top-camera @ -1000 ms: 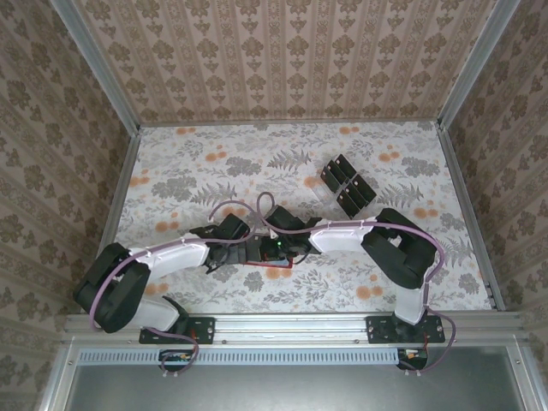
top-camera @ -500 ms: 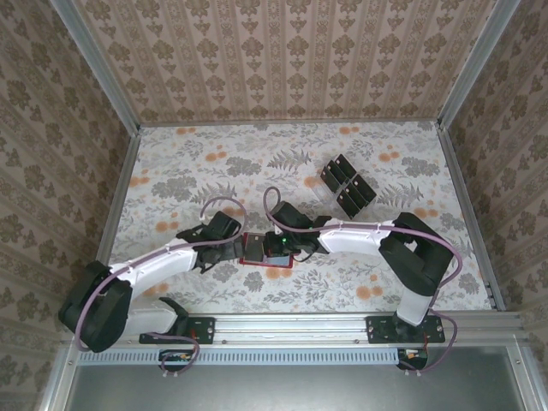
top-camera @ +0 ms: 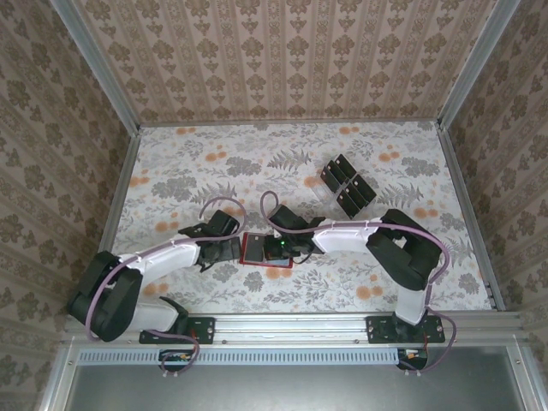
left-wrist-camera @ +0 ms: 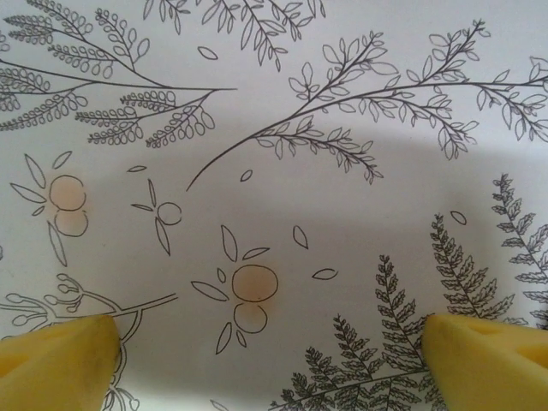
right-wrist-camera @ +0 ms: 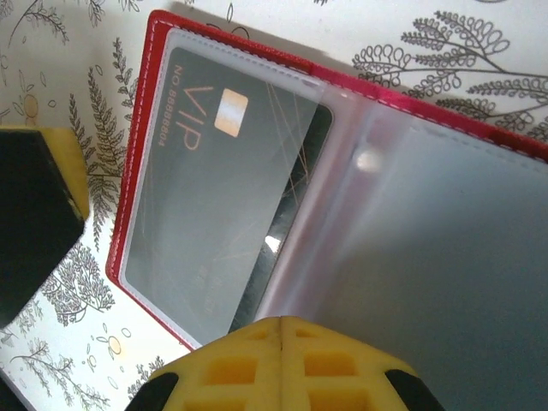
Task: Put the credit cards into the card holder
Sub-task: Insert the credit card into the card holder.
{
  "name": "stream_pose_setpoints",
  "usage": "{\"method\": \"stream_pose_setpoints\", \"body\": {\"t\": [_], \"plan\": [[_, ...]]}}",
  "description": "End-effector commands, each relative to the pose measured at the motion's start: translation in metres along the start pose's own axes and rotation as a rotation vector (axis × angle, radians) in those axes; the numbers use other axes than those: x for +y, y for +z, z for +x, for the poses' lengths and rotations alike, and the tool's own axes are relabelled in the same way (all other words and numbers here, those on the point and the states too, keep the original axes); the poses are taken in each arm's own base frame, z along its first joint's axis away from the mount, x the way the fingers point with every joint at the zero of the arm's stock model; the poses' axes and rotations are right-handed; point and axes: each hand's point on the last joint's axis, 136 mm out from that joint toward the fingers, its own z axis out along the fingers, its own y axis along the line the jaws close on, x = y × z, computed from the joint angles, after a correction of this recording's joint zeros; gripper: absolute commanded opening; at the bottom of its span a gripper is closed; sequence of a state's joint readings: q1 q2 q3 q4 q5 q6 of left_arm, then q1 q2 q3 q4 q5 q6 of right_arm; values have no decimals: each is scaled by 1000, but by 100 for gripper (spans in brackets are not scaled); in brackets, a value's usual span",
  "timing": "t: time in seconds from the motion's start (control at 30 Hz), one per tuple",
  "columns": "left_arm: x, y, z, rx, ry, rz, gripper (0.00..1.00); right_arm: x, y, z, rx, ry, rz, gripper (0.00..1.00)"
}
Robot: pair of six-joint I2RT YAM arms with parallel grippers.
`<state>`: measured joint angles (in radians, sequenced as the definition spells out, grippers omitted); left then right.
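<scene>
The card holder (top-camera: pixel 254 249) lies open on the floral cloth between the two grippers, red-edged with clear sleeves (right-wrist-camera: pixel 428 240). One black credit card (right-wrist-camera: pixel 214 197) marked VIP sits inside its left sleeve. My right gripper (right-wrist-camera: pixel 282 330) is shut, its yellow fingertips pressed together over the middle fold of the card holder (right-wrist-camera: pixel 163 51). My left gripper (left-wrist-camera: pixel 270 342) stands wide open just left of the holder, with bare cloth between its fingers; one of its fingers (right-wrist-camera: pixel 38 214) shows beside the holder's left edge. More black credit cards (top-camera: pixel 347 184) stand at the back right.
The spare cards stand upright in a small rack well behind the right arm. Patterned walls (top-camera: pixel 51 128) close in the table on three sides. The arm bases (top-camera: pixel 282 330) sit along the near rail.
My left gripper has barely moved and is just left of the card holder. The right gripper stays shut over the holder.
</scene>
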<state>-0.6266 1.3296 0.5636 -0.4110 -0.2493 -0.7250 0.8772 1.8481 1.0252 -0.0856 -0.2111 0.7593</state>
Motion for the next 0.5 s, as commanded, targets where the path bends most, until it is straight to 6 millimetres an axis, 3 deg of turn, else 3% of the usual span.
{"method": "stream_pose_setpoints", "body": {"t": [0.0,0.47], "plan": [[-3,3,2,13,15,13,100,7,4,-5,7,-2,-13,0],[-7,11,10,36,14,28,100,21,12,-12,19,-13,-51,0]]}}
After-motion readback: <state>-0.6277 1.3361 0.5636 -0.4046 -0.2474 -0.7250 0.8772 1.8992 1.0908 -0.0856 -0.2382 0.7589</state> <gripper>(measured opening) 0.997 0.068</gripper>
